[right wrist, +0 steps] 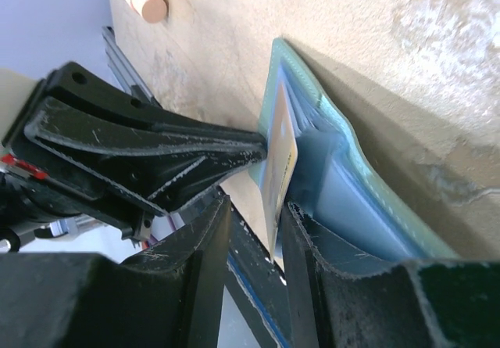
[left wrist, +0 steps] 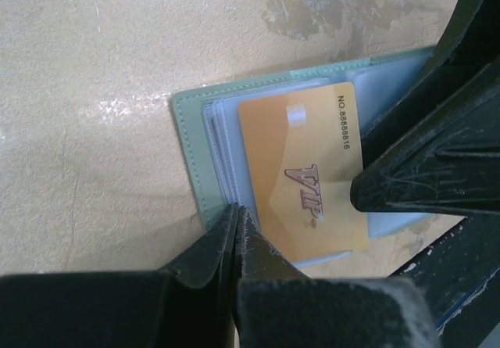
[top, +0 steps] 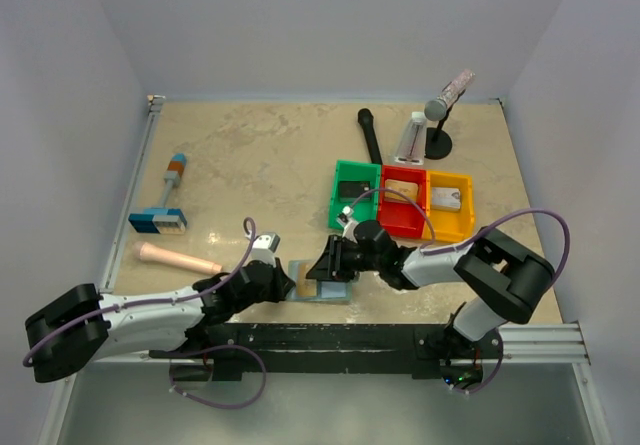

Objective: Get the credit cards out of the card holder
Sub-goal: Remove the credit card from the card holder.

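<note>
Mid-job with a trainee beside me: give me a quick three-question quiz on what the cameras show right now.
1. True or false: the left tool stands wide open beside the card holder.
2. What colour is the card showing in the card holder? A: orange. B: black. C: white.
3. Fill in: the card's edge stands between the parted fingers of the ___ tool.

Key: 1 false, its fingers are shut together at the holder's edge. 2 A. 3 the right tool.
</note>
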Controlling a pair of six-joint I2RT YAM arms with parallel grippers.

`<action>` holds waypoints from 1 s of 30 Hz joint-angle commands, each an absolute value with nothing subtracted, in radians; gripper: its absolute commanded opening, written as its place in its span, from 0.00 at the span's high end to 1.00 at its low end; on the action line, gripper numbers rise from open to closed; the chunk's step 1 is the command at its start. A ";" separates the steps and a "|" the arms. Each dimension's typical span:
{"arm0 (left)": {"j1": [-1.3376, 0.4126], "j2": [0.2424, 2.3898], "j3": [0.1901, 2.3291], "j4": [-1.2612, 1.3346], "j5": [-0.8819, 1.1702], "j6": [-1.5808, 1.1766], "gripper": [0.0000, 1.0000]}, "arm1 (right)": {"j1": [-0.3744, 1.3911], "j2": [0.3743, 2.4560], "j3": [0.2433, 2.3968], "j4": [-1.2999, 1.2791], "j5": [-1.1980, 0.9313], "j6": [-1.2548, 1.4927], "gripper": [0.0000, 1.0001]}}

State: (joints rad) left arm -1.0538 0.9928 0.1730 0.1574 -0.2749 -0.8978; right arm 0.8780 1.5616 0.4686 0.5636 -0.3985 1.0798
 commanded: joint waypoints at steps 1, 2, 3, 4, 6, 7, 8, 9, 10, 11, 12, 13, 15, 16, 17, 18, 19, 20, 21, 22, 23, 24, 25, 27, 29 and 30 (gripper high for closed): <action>-1.055 0.983 0.140 0.144 -0.224 -0.877 1.00 | 0.870 1.549 0.480 0.667 -0.382 1.115 0.64; -1.055 0.983 0.140 0.147 -0.222 -0.876 1.00 | 0.870 1.555 0.486 0.664 -0.390 1.111 0.64; -1.055 0.983 0.140 0.149 -0.221 -0.876 1.00 | 0.870 1.562 0.492 0.666 -0.397 1.111 0.64; -1.055 0.985 0.140 0.152 -0.219 -0.874 1.00 | 0.870 1.568 0.498 0.669 -0.405 1.111 0.64; -1.055 0.988 0.140 0.159 -0.216 -0.874 1.00 | 0.870 1.581 0.511 0.661 -0.419 1.109 0.64; -1.055 0.992 0.140 0.160 -0.216 -0.874 1.00 | 0.870 1.586 0.517 0.655 -0.429 1.106 0.64; -1.055 0.992 0.138 0.163 -0.215 -0.876 1.00 | 0.870 1.591 0.525 0.646 -0.440 1.101 0.64; -1.055 0.996 0.140 0.166 -0.215 -0.874 1.00 | 0.870 1.597 0.531 0.635 -0.448 1.097 0.64; -1.055 0.996 0.138 0.169 -0.215 -0.874 0.99 | 0.870 1.604 0.541 0.624 -0.460 1.092 0.64; -1.057 0.997 0.140 0.172 -0.215 -0.874 0.99 | 0.870 1.609 0.551 0.615 -0.468 1.091 0.63; -1.055 0.999 0.140 0.175 -0.213 -0.873 0.99 | 0.871 1.618 0.558 0.603 -0.475 1.089 0.63; -1.055 1.000 0.140 0.179 -0.212 -0.871 0.99 | 0.871 1.624 0.566 0.595 -0.488 1.088 0.63; -1.055 1.003 0.140 0.184 -0.209 -0.870 0.99 | 0.873 1.634 0.575 0.586 -0.495 1.086 0.63; -1.055 1.003 0.141 0.187 -0.207 -0.868 0.99 | 0.874 1.637 0.577 0.583 -0.497 1.083 0.63; -1.055 1.005 0.141 0.190 -0.206 -0.867 0.99 | 0.874 1.638 0.580 0.577 -0.497 1.081 0.62; -1.055 1.005 0.140 0.192 -0.204 -0.867 1.00 | 0.876 1.640 0.586 0.563 -0.499 1.077 0.62; -1.055 1.006 0.140 0.195 -0.203 -0.865 1.00 | 0.877 1.641 0.597 0.540 -0.500 1.071 0.62; -1.055 1.006 0.140 0.195 -0.202 -0.865 1.00 | 0.879 1.643 0.607 0.513 -0.508 1.059 0.62; -1.055 1.009 0.140 0.196 -0.202 -0.865 1.00 | 0.879 1.646 0.617 0.500 -0.505 1.052 0.62; -1.055 1.011 0.140 0.198 -0.202 -0.865 1.00 | 0.882 1.644 0.620 0.491 -0.508 1.049 0.62; -1.055 1.012 0.140 0.199 -0.202 -0.865 1.00 | 0.884 1.646 0.620 0.491 -0.508 1.049 0.62; -1.055 1.014 0.140 0.201 -0.202 -0.865 1.00 | 0.885 1.652 0.627 0.486 -0.514 1.048 0.62; -1.055 1.014 0.141 0.201 -0.202 -0.867 1.00 | 0.887 1.657 0.633 0.477 -0.520 1.045 0.62; -1.055 1.015 0.141 0.204 -0.204 -0.867 1.00 | 0.891 1.670 0.649 0.456 -0.529 1.037 0.62; -1.055 1.014 0.141 0.204 -0.204 -0.867 1.00 | 0.896 1.678 0.658 0.448 -0.535 1.032 0.62; -1.055 1.014 0.140 0.204 -0.206 -0.868 1.00 | 0.899 1.681 0.663 0.442 -0.538 1.031 0.62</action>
State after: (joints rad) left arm -1.0538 0.9958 0.1589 0.1951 -0.2436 -0.8753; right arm 0.8711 1.6638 0.6109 0.4522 -0.4728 1.0508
